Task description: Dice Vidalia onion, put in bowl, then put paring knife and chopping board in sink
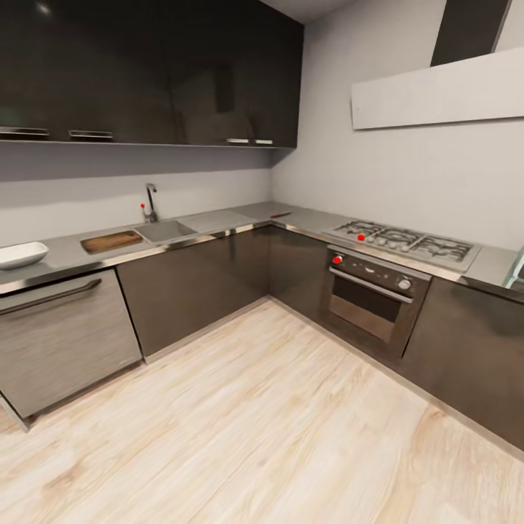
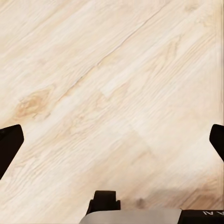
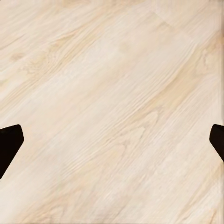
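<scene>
**Nothing begun: robot stood out on the floor, work all ahead**

Nearest the cameras was the pale wood floor (image 1: pixel 240 437). Both wrist views looked straight down at it. The left gripper (image 2: pixel 112 140) had its dark fingertips (image 2: pixel 9 147) at opposite edges of the picture, spread wide with only planks between them. The right gripper (image 3: pixel 112 142) showed the same: spread wide and carrying nothing.

Beyond the floor ran the dark grey cabinets and, over them, the countertop (image 1: pixel 65 256), well apart from the robot. On its left end sat the white bowl (image 1: pixel 22 254), apparently empty, though its inside was hard to read at that range. Just beside it toward the corner lay the chopping board (image 1: pixel 110 241), flat and bare, with no dice on it. Next came the sink (image 1: pixel 165 231) with its faucet (image 1: pixel 151 201) behind; the Vidalia onion was presumably down in the basin, but its floor was too shallow in view to tell. Farther along, near the corner, a small red-handled object on the counter looked like the paring knife (image 1: pixel 280 215), too small to be sure. Farthest right stood the stove (image 1: pixel 402 240) with its oven (image 1: pixel 371 291) below.

Judged from this layout, no step was done. The approach to the sink, fetching the onion, dicing, filling the bowl, and sinking the knife and board all remained.
</scene>
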`<state>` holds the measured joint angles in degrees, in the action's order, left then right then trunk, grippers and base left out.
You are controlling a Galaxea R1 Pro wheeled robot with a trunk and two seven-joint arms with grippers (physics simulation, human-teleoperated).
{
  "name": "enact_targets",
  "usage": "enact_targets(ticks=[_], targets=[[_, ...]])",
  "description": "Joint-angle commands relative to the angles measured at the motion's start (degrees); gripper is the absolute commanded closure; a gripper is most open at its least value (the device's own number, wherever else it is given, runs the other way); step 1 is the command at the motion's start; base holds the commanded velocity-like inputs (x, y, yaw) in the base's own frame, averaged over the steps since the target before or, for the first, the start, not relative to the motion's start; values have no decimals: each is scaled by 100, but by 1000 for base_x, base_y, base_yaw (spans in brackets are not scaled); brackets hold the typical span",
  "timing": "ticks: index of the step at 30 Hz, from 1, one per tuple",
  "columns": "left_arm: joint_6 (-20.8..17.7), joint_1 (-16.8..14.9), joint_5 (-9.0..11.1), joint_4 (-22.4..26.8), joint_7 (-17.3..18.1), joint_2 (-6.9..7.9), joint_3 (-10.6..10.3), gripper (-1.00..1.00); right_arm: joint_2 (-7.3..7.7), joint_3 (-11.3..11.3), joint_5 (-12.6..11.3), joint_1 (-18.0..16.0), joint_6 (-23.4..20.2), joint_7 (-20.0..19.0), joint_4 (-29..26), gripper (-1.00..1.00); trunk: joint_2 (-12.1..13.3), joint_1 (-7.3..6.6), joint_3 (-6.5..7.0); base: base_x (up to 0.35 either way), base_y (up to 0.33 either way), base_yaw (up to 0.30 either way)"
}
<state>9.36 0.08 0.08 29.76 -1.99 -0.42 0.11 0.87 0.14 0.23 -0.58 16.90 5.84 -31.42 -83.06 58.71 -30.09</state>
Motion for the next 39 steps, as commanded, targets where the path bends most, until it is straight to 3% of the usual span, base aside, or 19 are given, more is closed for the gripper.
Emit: enact_targets(ticks=[1,39], targets=[[8,1,0,5,-20,-2,-1,-100,0,4,3,-3,41,14,5,-100,-2,2,-5,221,-212,0],[12,1,0,4,-17,-2,-1,-100,-8,12,27,-3,147,14,5,-100,-2,2,-5,221,-213,223]])
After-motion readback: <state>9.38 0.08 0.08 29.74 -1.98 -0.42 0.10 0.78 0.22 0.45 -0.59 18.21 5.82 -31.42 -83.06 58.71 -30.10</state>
